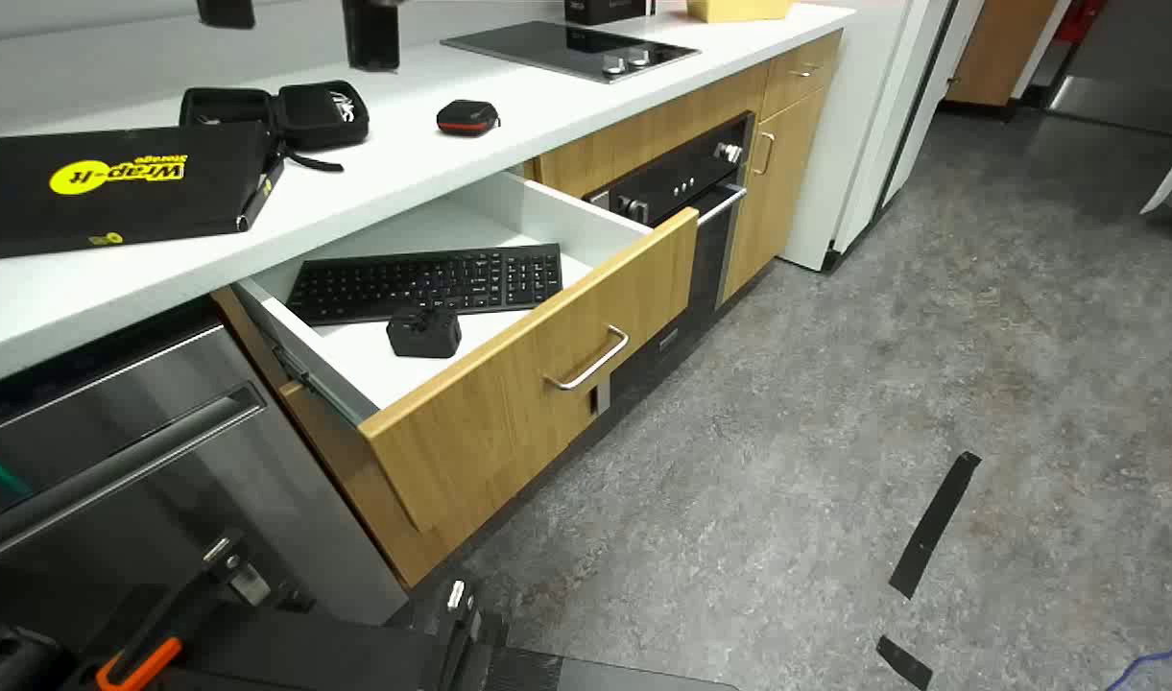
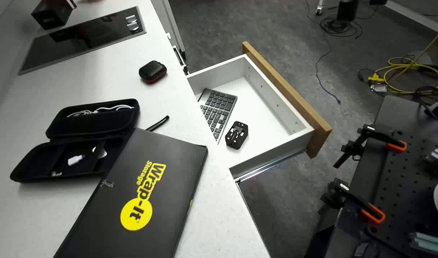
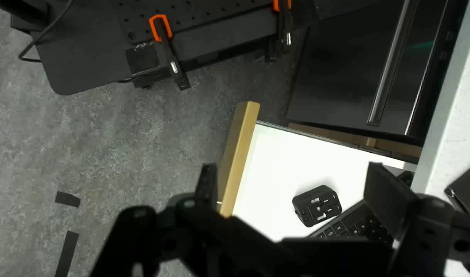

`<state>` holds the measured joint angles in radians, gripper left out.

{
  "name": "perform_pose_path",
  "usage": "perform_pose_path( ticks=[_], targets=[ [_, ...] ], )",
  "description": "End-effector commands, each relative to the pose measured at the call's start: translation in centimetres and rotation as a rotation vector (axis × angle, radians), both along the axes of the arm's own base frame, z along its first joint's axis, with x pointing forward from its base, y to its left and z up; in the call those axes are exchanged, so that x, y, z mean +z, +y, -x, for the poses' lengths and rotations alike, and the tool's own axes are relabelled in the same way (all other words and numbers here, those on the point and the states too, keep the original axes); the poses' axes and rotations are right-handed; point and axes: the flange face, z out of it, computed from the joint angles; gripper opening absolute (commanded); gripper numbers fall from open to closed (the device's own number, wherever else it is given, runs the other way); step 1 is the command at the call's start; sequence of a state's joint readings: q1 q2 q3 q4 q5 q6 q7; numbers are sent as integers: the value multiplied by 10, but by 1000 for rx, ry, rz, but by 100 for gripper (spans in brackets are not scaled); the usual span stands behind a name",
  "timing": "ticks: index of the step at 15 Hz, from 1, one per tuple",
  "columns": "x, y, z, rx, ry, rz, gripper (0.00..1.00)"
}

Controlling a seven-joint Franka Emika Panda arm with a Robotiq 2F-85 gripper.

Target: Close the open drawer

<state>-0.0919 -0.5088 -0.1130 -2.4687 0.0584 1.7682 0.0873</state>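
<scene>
Fingers [image 3: 387, 200] are looming dark and blurred across the bottom of the wrist view; standing wide apart, holding nothing; in an exterior view the fingertips [image 1: 372, 38] are hanging high, touching nothing visible. The drawer [image 1: 480, 422] is lying below them, sticking well out from under the counter [image 1: 384, 187]; its oak front [image 3: 240, 154] is running with its long axis crossing the line from finger to finger; one finger is appearing just outside that front, over the floor [image 3: 123, 154], the other on the counter side; exact height above it I am not managing to tell. Handle [image 1: 594, 363] is facing outward; keyboard [image 1: 427, 278] and black adapter [image 2: 237, 135] are lying inside, just beside each other, seemingly low enough for clearing the counter. Judging: closing is waiting to begin; the push is probably needing both fingers outside the front, driving toward the counter; dropping straight down would be risking straddling its top edge.
</scene>
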Motion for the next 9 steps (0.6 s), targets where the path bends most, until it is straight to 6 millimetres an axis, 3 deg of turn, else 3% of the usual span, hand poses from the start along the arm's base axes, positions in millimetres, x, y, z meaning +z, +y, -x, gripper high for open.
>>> perform_pose_path(
  ticks=[1,3,5,9],
  targets=[
    [0,0,0,0,1,0,100],
    [0,0,0,0,1,0,100],
    [-17,-10,-15,-45,-38,74,100],
    [-78,-54,-43,-132,-114,202,100]
  ],
)
